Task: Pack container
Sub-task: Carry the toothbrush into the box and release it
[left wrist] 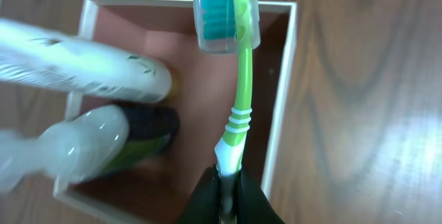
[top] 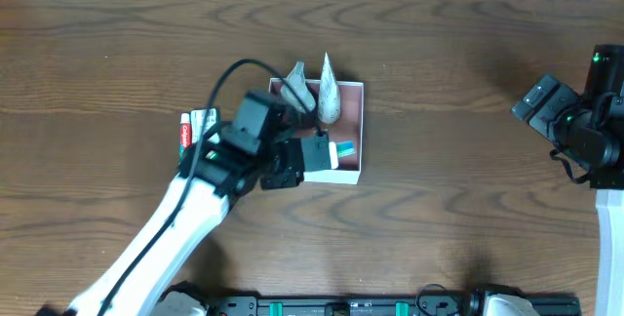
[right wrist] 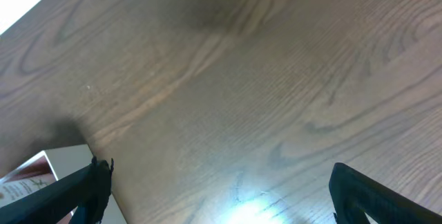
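Observation:
The container (top: pixel 360 121) is a square shallow box with white walls and a reddish-pink inside, at the table's middle; it also shows in the left wrist view (left wrist: pixel 286 99). Two pale squeeze tubes (top: pixel 330 90) stand in it, seen close in the left wrist view (left wrist: pixel 90 72). My left gripper (left wrist: pixel 228 189) is shut on a green and white toothbrush (left wrist: pixel 242 92) with a clear cap on its head, held over the container's right side. The left gripper sits at the container's near edge in the overhead view (top: pixel 314 152). My right gripper (right wrist: pixel 221 189) is open and empty over bare table.
A red and white toothpaste box (top: pixel 195 126) lies on the table left of the container, partly under my left arm. My right arm (top: pixel 585 121) is at the far right edge. A white object's corner (right wrist: pixel 27 179) shows in the right wrist view.

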You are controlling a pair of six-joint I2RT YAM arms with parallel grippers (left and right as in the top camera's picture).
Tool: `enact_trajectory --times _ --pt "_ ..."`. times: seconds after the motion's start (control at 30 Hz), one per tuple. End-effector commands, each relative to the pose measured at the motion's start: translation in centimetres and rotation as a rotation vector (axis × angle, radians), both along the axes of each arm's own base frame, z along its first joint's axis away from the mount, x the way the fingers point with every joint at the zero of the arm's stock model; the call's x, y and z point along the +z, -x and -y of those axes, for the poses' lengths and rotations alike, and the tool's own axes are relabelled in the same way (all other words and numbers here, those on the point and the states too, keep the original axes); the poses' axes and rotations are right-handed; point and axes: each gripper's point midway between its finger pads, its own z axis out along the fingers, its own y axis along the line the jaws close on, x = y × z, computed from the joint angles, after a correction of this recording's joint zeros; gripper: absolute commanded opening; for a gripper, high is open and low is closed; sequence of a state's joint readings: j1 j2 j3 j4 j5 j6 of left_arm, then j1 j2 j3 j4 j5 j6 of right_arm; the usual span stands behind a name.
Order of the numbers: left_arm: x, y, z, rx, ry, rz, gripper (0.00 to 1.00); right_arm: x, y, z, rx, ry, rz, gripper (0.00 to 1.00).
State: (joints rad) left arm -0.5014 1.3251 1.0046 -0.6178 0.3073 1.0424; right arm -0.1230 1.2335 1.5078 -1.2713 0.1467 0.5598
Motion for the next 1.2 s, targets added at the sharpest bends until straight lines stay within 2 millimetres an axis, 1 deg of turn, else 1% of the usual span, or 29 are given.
enact_trajectory --times 0.0,0.07,0.2,0.43,0.47,0.53,0.6,0.7,0.73,0.8,0.87,0.9,0.97,1.0,1.07,1.17 --pt "-1.9 -1.2 0.7 -0.056 -0.036 0.012 0.06 0.1 0.1 0.2 -0.018 -0.003 0.004 0.99" --pt "-2.6 -2.2 1.3 -0.056 -0.03 0.022 0.06 0.1 0.1 0.2 -0.018 -0.003 0.004 0.99" --pt "-3.4 -3.6 2.2 -0.059 -0.012 0.048 0.06 0.1 0.1 0.2 -0.018 -0.003 0.004 0.99" --pt "-4.6 -3.9 2.0 -0.049 -0.03 0.025 0.06 0.1 0.1 0.2 -0.018 -0.003 0.004 0.99" --pt "-4.6 -3.9 2.0 -0.049 -0.03 0.024 0.1 0.1 0.1 0.2 -0.018 -0.003 0.004 0.99" --pt "-4.7 -3.9 2.0 -0.043 -0.028 0.02 0.23 0.1 0.1 0.2 -0.018 -0.003 0.004 0.99" --pt "-4.7 -3.9 2.0 -0.02 -0.019 0.008 0.28 0.1 0.1 0.2 -0.018 -0.003 0.004 0.99" --pt "-4.3 -4.0 2.0 0.031 0.003 -0.011 0.31 0.1 0.1 0.2 -0.018 -0.003 0.004 0.99" --pt "-4.1 -3.9 1.9 0.045 0.011 -0.014 0.32 0.1 0.1 0.2 -0.018 -0.003 0.004 0.99" --pt "-2.9 -3.9 1.9 0.099 0.049 -0.017 0.33 0.1 0.1 0.2 -0.018 -0.003 0.004 0.99" --pt "-1.2 -3.7 1.8 0.16 0.097 -0.018 0.34 0.1 0.1 0.2 -0.018 -0.003 0.004 0.99" --pt "0.0 -3.4 1.6 0.194 0.125 -0.013 0.34 0.1 0.1 0.2 -0.018 -0.003 0.004 0.99" --pt "2.1 -2.9 0.7 0.264 0.16 0.004 0.34 0.1 0.1 0.2 -0.018 -0.003 0.004 0.99" --pt "3.2 -2.6 0.0 0.309 0.174 0.012 0.34 0.1 0.1 0.2 -0.018 -0.003 0.004 0.99" --pt "4.9 -1.9 -2.1 0.417 0.193 0.023 0.38 0.1 0.1 0.2 -0.018 -0.003 0.004 0.99" --pt "6.8 -1.0 -6.1 0.608 0.242 0.01 0.5 0.1 0.1 0.2 -0.018 -0.003 0.004 0.99"
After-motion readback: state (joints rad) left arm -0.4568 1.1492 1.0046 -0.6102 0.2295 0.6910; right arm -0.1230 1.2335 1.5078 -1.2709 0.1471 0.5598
